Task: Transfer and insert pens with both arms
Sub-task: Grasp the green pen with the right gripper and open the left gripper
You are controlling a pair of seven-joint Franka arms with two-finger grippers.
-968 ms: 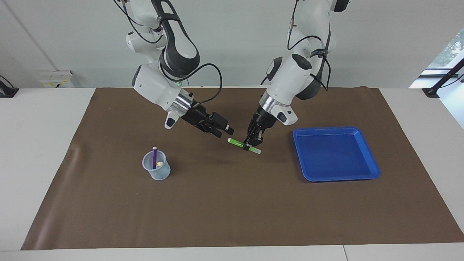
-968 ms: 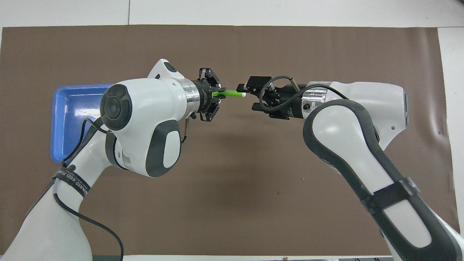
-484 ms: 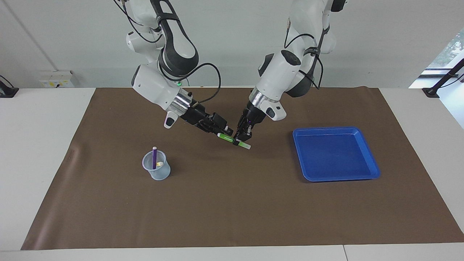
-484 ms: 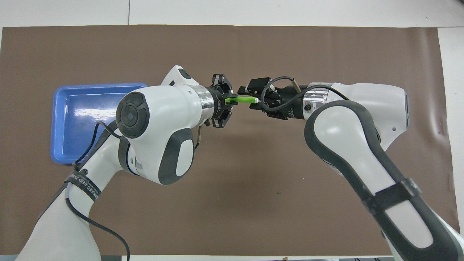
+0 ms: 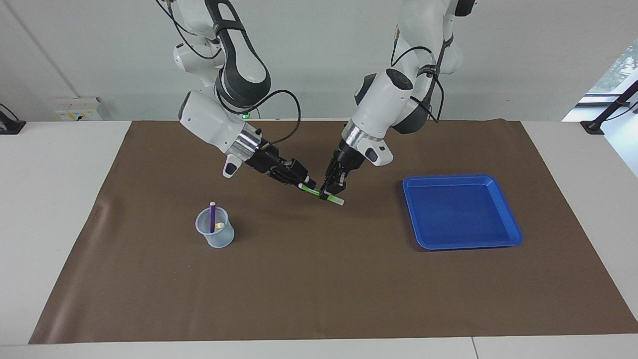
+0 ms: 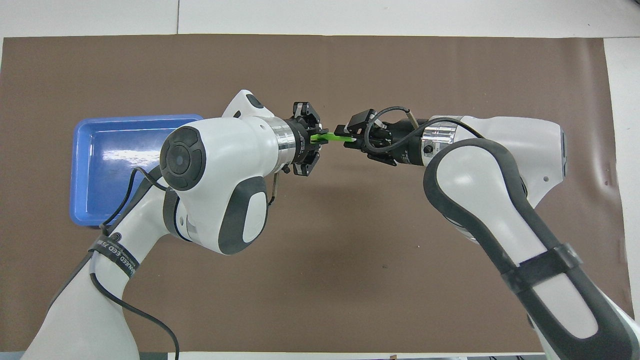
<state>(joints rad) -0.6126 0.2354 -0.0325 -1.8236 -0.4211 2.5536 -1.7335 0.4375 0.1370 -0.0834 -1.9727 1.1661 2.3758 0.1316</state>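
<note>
The green pen (image 5: 315,191) hangs at a slant above the middle of the brown mat, between both grippers. My left gripper (image 5: 330,193) is shut on it near its pale end, which sticks out below the fingers. My right gripper (image 5: 305,183) is closing on the pen's other end. From overhead the green pen (image 6: 327,137) bridges the short gap between the left gripper (image 6: 316,139) and the right gripper (image 6: 351,139). A purple pen (image 5: 212,217) and a yellow pen (image 5: 219,226) stand in a clear cup (image 5: 215,234) toward the right arm's end.
An empty blue tray (image 5: 461,177) lies on the mat toward the left arm's end, also seen overhead as the tray (image 6: 80,150). The brown mat (image 5: 319,289) covers most of the white table. The right arm hides the cup in the overhead view.
The left arm carried the green pen toward the right gripper. The right gripper's wide-open fingers took in the pen's free end and began closing on it.
</note>
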